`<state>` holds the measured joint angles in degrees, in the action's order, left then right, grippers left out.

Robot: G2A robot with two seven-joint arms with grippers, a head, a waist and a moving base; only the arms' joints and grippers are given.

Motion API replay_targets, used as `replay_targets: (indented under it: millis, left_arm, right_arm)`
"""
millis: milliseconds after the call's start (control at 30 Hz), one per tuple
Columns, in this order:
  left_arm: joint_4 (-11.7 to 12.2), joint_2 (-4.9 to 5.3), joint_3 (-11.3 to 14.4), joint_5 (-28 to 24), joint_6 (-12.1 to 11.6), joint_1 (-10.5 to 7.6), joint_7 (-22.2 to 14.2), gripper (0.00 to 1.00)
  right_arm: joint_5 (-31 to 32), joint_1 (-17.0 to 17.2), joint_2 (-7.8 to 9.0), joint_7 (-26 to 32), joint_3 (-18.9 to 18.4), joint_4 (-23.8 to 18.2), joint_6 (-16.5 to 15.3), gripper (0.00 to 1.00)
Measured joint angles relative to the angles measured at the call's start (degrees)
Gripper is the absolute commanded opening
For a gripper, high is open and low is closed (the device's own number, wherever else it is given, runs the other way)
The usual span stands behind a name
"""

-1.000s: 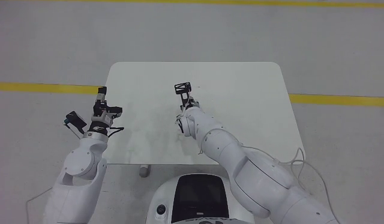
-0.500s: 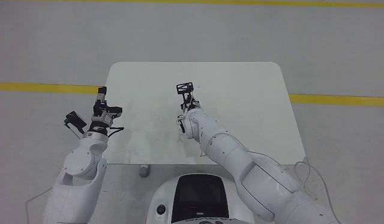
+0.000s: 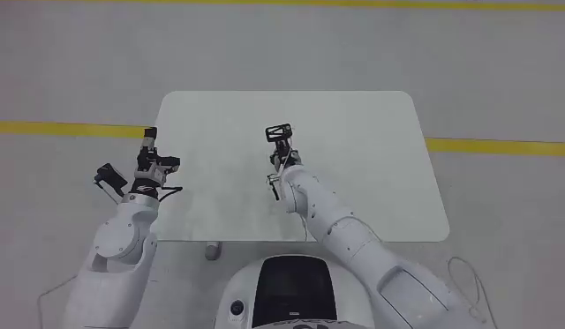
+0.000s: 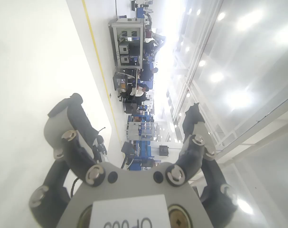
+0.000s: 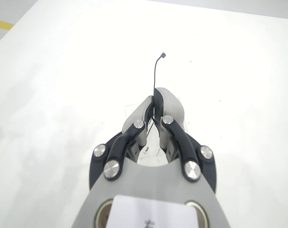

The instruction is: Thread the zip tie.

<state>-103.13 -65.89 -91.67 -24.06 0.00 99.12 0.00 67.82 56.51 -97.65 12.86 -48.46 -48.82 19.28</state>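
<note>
Black-padded right gripper (image 5: pixel 154 100) is clenched on the thin zip tie (image 5: pixel 155 72), whose head is held out above the middle of the white counter (image 5: pixel 63 48); its tail seemingly hangs beneath. The left gripper (image 4: pixel 134 112) is held spread wide at the counter's left edge.

The zip tie (image 5: pixel 155 72) is black, the table (image 3: pixel 371 179) plain white, the floor (image 3: pixel 265 51) grey with two yellow lines (image 3: pixel 265 2)

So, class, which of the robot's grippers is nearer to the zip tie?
Right. The right gripper has its jaws shut on the zip tie above the table; the left gripper, jaws open, is by the table's edge, apart from it.
</note>
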Motion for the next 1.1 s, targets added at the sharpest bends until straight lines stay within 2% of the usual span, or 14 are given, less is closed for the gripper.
replay_targets:
  millis: [133,433,533,700,1033,1100]
  left_arm:
    - [0.0,0.0,0.0,0.0,0.0,0.0,0.0,1.0]
    - [0.0,0.0,0.0,0.0,0.0,0.0,0.0,1.0]
    - [0.0,0.0,0.0,0.0,0.0,0.0,0.0,1.0]
    - [0.0,0.0,0.0,0.0,0.0,0.0,0.0,1.0]
    - [0.0,0.0,0.0,0.0,0.0,0.0,0.0,1.0]
    - [0.0,0.0,0.0,0.0,0.0,0.0,0.0,1.0]
  right_arm:
    - [-0.29,-0.21,-0.06,-0.23,0.06,1.2,0.0,0.0]
    - [0.13,1.01,0.3,-1.39,-0.91,0.48,-0.66,0.0]
    - [0.07,1.73,0.65,-2.58,-1.85,0.18,-2.38,0.0]
    - [0.5,2.17,1.35,-3.92,-3.01,0.29,-7.92,0.0]
    - [0.61,2.15,1.39,-4.02,-3.05,0.29,-8.25,0.0]
    - [-0.05,2.59,1.54,-4.38,-3.52,0.03,-9.48,0.0]
